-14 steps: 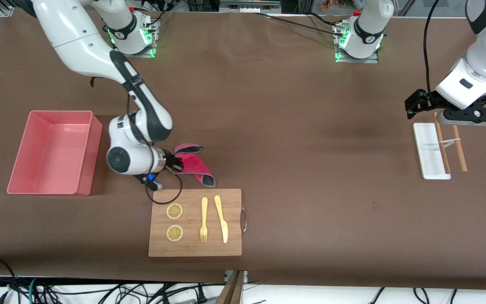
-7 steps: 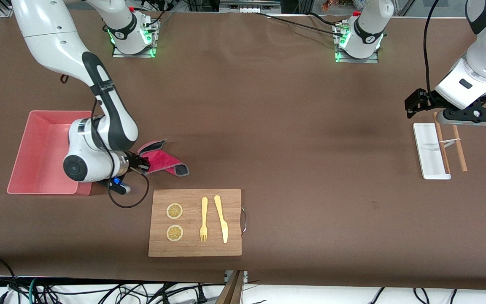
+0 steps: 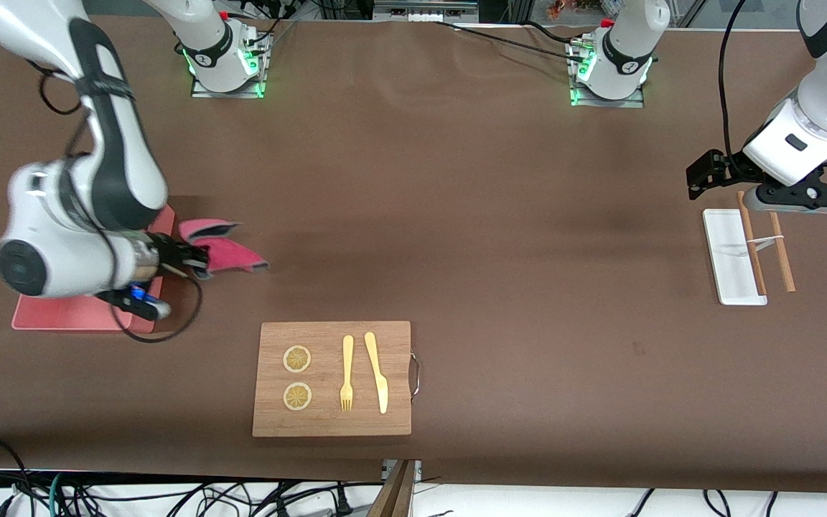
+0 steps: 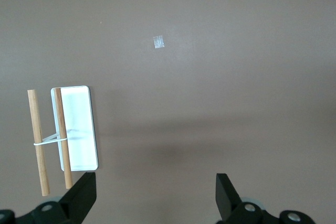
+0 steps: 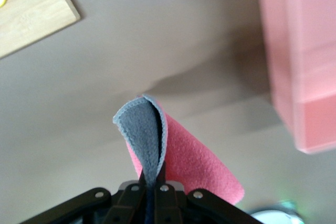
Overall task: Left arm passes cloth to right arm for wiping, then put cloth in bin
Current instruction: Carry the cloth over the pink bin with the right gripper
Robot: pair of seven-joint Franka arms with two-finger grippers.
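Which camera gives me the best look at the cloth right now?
Right wrist view: the cloth hangs folded from the right tool, filling the middle. The front view shows the cloth small beside the bin. Left wrist view shows none of it.

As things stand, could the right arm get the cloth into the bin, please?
Probably yes. The right gripper is shut on the cloth, up in the air beside the bin, and nothing shows between them. The left gripper waits over bare table beside the white tray.

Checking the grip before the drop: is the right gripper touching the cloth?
Touching. In the right wrist view the right gripper is shut on the cloth, whose folded edge runs down between the fingertips; the cloth hangs above the table.
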